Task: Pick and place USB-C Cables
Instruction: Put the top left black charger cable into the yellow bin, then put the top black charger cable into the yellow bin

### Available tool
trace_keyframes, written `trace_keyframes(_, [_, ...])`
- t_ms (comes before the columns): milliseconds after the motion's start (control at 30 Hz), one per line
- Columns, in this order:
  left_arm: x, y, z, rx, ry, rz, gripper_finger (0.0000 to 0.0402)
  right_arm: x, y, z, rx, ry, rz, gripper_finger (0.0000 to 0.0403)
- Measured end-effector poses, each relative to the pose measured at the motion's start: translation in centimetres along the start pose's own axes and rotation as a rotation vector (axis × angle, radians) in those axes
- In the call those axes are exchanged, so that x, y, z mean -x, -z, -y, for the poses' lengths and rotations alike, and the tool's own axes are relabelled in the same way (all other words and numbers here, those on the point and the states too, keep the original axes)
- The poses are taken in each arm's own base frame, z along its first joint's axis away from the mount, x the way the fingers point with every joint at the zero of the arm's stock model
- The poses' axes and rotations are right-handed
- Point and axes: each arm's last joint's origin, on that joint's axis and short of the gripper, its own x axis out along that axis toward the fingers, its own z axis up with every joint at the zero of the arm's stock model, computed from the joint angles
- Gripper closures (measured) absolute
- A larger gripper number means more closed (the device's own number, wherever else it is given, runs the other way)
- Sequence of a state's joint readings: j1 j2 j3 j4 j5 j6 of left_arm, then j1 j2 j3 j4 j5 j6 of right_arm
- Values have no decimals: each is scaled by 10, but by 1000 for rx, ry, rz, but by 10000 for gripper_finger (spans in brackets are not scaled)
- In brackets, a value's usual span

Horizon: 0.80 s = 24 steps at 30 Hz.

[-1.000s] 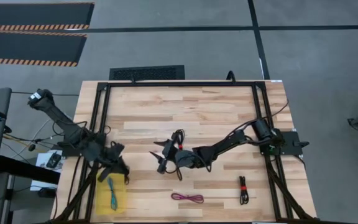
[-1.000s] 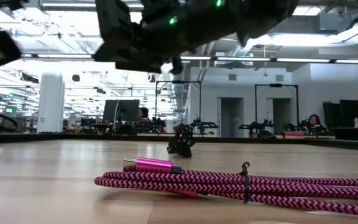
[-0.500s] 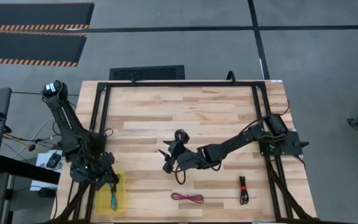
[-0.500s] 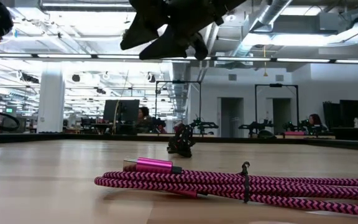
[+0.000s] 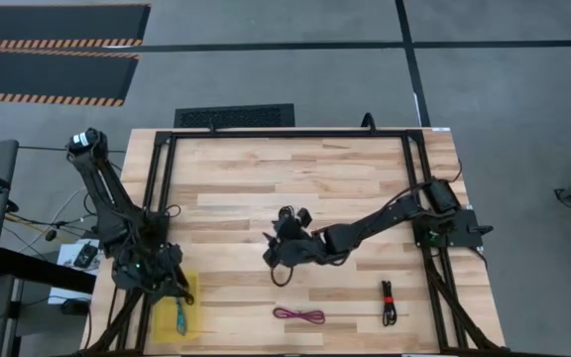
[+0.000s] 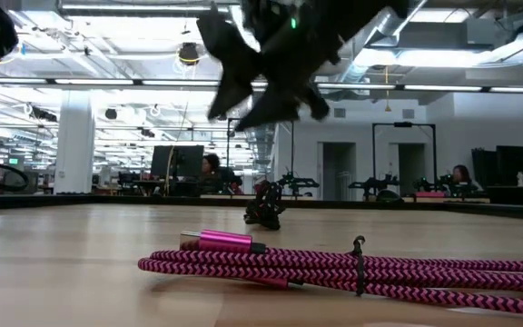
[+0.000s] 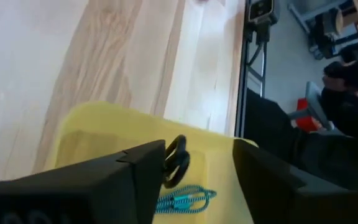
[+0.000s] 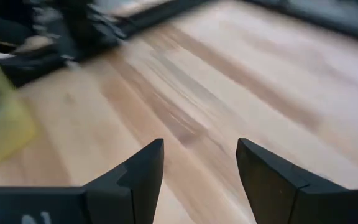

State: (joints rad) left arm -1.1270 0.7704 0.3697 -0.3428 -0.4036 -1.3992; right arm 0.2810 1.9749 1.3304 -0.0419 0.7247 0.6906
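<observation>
A yellow tray (image 5: 188,315) sits at the table's near left, with a teal cable (image 5: 181,319) lying in it. My left gripper (image 5: 171,288) hovers open just over the tray. In the left wrist view a black cable's loop (image 7: 176,163) is in the air over the tray at the left fingertip, above the teal cable (image 7: 185,199). My right gripper (image 5: 271,253) hangs open over the table's middle with nothing between its fingers (image 8: 138,177). A magenta cable (image 5: 298,315) and a black cable with a red tie (image 5: 388,300) lie flat near the front edge. My left gripper stands open around the black cable's loop (image 7: 178,155), which shows right beside one fingertip (image 7: 151,155). Whether that finger touches the loop, I cannot tell. The fingers slant down toward the tray.
The table's black frame rails (image 5: 162,188) run along its left, right and far sides. In the low view the magenta cable (image 6: 334,263) lies close in front, and a small dark thing (image 6: 266,207) stands farther back. Bare wood spreads across the far half (image 5: 285,169).
My left gripper has gone toward the near edge and now stands over the yellow tray, covering its far end. My right gripper has turned above the table's middle and come down a little. The cables on the table have stayed put.
</observation>
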Motion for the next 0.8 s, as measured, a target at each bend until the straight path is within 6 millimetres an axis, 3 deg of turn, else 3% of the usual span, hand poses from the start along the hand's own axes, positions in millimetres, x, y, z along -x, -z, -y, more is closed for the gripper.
trace_keyframes(367, [33,-24,-2,-116,-215,134,208,-21,20,33,-207,143,-288,180])
trace_keyframes(567, [29,-22,-6,-176,-293,133,207,-25,25,37,-231,161,-331,180])
trace_keyframes(800, [17,-17,-5,-230,-347,98,207,-44,44,42,-241,149,-436,196])
